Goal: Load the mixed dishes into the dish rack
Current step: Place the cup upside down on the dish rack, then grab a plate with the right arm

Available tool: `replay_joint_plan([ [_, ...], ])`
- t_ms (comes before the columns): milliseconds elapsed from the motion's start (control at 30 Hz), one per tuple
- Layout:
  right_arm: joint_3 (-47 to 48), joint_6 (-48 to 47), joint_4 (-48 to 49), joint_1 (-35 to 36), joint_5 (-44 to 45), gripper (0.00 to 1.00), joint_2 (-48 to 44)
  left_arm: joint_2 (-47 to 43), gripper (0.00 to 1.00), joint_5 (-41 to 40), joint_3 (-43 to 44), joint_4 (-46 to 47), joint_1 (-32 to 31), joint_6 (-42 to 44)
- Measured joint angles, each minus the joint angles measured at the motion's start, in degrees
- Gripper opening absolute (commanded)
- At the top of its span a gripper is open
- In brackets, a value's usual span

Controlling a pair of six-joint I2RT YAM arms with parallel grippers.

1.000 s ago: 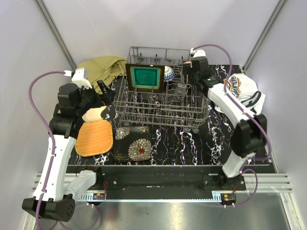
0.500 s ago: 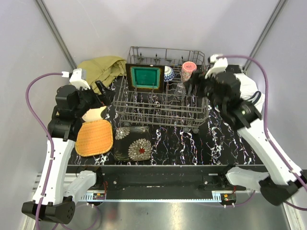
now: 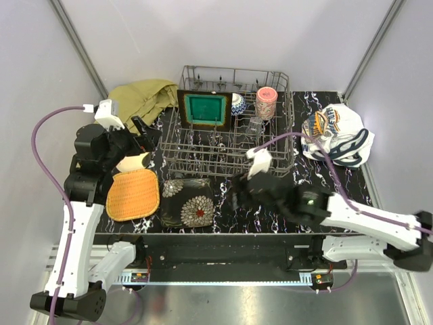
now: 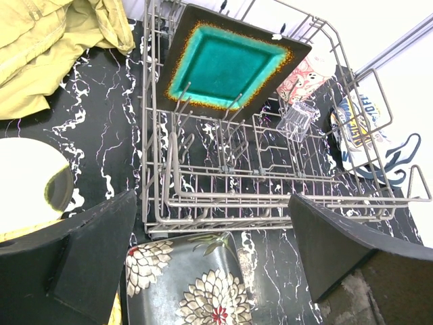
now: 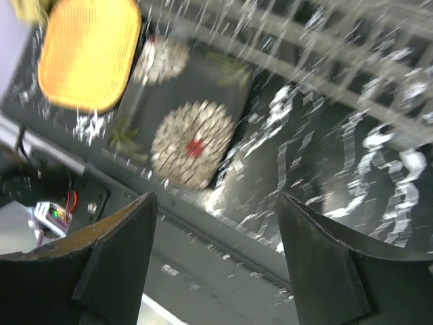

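One pink cup point(image 3: 266, 103) is in the dish rack point(image 3: 223, 170) now; both jaws apart; my right arm point(image 3: 352, 215) moved toward floral plates point(image 3: 188, 202).

square plate point(image 3: 205, 109), cup point(image 3: 266, 103), glass point(image 3: 255, 126): in dish rack point(image 3: 223, 160) | floral plates point(image 3: 187, 202): before it

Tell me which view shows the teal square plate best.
Left wrist: the teal square plate fills the upper frame, sharp, standing among the dish rack tines. Top external shows it small but clear. Right wrist, blurred, misses it.
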Motion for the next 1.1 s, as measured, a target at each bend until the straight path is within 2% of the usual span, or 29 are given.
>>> replay_joint_plan([
  [100,-0.13,4.72,1.51,6.91,4.13,0.79,6.12,-0.59,0.99,-0.02,0.0,-0.94,0.0,-0.04],
  [200,-2.89,11.08,5.11,10.49,7.65,0.78,10.38,-1.2,0.99,0.0,0.0,-1.53,0.0,-0.17],
  [433,-14.34,28.3,13.6,13.2,16.5,0.77,14.67,-2.95,0.99,0.24,-0.98,-2.58,0.0,-0.5],
  [733,-14.95,43.78,25.0,17.81,24.17,0.77,30.73,-3.72,0.99,0.94,-0.98,-3.3,0.0,-0.57],
  [1100,-18.64,52.92,40.83,18.43,26.95,0.77,39.15,-4.83,0.99,1.7,-0.98,-4.17,0.0,-0.59],
])
